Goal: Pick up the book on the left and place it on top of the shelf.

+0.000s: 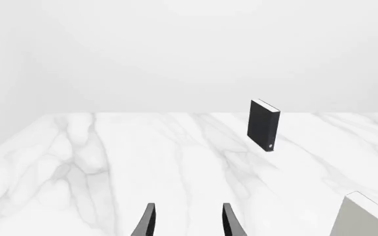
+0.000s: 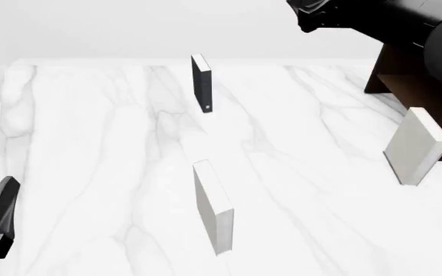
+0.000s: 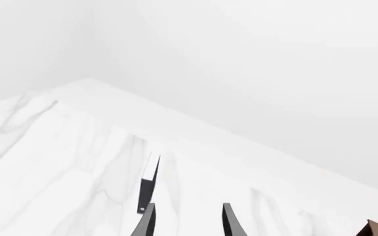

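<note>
- Left wrist view: the left gripper (image 1: 187,222) is parted, holding nothing; the book (image 1: 263,125) stands upright on the table (image 1: 77,162), far at 1 o'clock.
- Front view: the book (image 2: 202,84) stands at 12 o'clock, the shelf (image 2: 396,76) at 2 o'clock.
- Right wrist view: the right gripper (image 3: 187,222) is parted and empty, the book (image 3: 147,183) beyond its finger.

One black book (image 2: 202,85), two pale books (image 2: 214,208) (image 2: 416,146), one shelf (image 2: 420,69)
</note>
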Tool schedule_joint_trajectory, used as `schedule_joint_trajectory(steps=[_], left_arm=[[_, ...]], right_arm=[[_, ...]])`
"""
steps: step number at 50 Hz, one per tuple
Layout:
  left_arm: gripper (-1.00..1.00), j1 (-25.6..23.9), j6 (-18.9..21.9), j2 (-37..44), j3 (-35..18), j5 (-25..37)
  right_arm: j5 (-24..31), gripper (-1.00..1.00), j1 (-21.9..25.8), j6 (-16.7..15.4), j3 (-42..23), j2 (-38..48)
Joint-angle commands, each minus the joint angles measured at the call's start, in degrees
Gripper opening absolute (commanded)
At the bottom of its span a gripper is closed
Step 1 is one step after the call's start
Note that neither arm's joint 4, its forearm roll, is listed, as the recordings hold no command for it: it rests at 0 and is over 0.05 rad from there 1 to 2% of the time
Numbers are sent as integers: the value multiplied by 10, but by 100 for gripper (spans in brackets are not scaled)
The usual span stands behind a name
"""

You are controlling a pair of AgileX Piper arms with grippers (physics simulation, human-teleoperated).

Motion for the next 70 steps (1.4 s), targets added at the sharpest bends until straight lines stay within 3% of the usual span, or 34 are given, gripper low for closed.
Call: schedule_joint_trajectory(steps=[1, 70], left_arm=[[100, 0, 0, 0, 0, 0], [100, 0, 0, 0, 0, 0]], right_arm=[[-10, 100, 5, 8, -32, 48], [-32, 100, 50, 39, -190, 267]])
